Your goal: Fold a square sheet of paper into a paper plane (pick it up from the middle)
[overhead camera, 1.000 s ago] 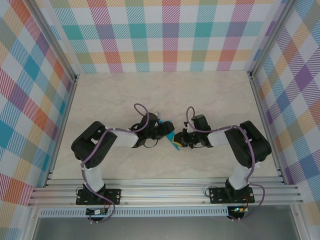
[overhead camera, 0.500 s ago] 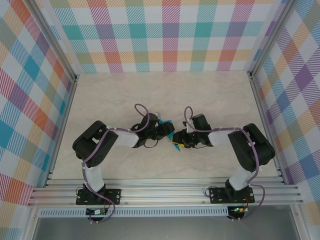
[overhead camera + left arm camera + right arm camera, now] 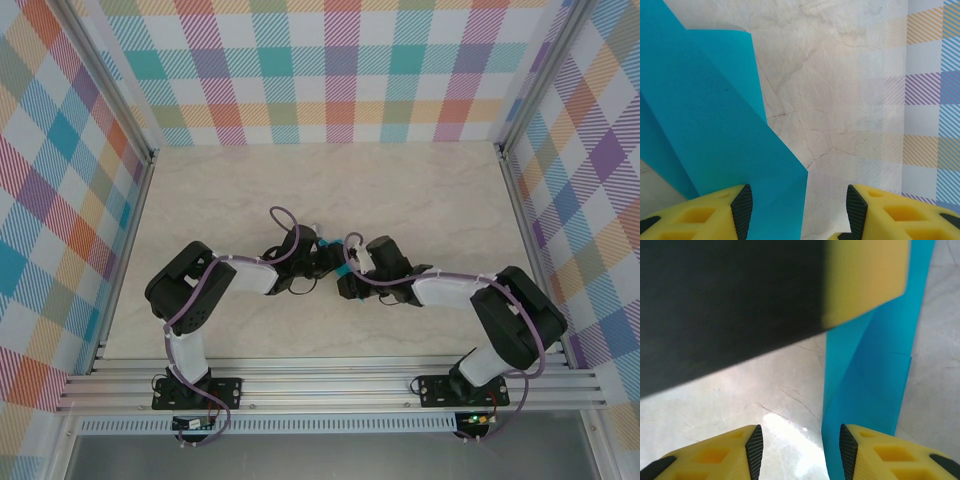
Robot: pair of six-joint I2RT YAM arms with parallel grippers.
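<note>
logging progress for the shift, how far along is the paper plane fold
Done: the thin teal-blue folded paper already shows layered flaps and straight creases. In hand: the left gripper and right gripper sit at its edges, both open, neither clamping it. To do: it is no narrow dart yet, so more folds likely remain.

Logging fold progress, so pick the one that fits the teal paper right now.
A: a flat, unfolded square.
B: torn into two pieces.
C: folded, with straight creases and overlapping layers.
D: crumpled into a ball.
C: the teal paper shows straight fold edges with one layer lying over another in the left wrist view, and the right wrist view shows the same layering.
</note>
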